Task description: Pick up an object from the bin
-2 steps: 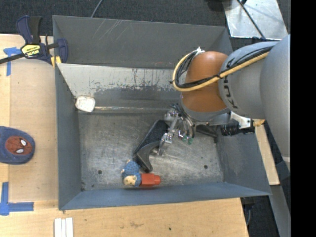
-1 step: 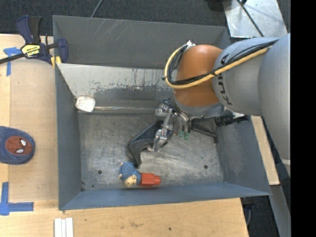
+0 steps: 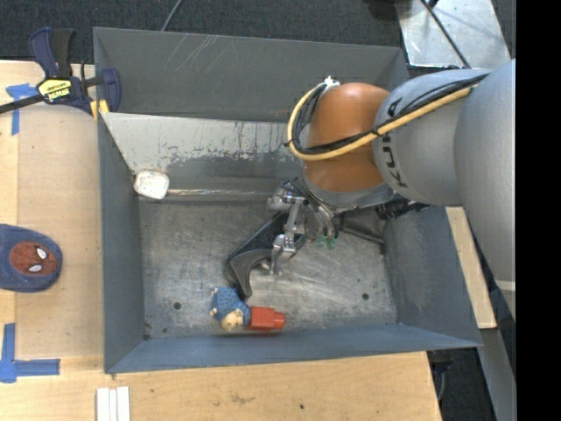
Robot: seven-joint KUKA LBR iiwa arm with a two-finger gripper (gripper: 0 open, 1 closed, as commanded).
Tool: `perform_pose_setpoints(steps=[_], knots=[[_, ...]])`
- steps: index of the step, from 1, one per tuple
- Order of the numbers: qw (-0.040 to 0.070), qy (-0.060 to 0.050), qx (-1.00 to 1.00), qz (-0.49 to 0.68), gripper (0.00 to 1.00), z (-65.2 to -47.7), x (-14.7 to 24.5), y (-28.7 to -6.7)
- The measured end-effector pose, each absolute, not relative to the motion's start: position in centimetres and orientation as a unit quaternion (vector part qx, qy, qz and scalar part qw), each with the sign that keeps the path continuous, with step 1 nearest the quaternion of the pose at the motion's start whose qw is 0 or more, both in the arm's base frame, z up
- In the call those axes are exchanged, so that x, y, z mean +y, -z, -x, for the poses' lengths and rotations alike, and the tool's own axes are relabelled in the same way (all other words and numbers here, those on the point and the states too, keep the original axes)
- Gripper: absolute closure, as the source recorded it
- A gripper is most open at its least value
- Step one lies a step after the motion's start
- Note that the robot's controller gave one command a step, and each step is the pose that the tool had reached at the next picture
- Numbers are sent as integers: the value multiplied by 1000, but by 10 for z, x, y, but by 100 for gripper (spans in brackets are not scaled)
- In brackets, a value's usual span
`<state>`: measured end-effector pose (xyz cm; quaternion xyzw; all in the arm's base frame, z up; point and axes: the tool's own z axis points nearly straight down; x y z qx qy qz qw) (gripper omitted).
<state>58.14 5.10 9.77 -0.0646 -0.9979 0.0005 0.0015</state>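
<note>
The gripper (image 3: 282, 251) is located near the middle of the grey metal bin (image 3: 118, 235), slightly towards the back wall, and is tilted down and to the left. Its degree of opening cannot be determined from this angle, and no grasp can be confirmed.

Directly beneath and beside the gripper's body, its own black hook-shaped finger (image 3: 248, 261) is seen. Its long axis runs diagonally: the upper end is covered by the gripper, and the curved end lies towards the near left. It is a part of the gripper; the exact kind cannot be read. Of the bin's contents a toy figure lies closest, and it is judged the likeliest candidate for the pick, with closure best made across its long axis.

The small toy figure (image 3: 245, 317) with a blue cap and red body lies on its side near the front wall, just below the hook end but apart from it. A white lump (image 3: 151, 184) rests in the far left corner, well apart. No obstruction is noted between the gripper and the toy figure.
</note>
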Motion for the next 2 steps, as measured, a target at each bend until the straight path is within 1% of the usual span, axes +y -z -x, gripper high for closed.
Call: perform_pose_setpoints(steps=[1,2], knots=[[5,-1,-998,64,100,-581,52,-97],[-3,-1,-1000,6,100,-601,22,-240]])
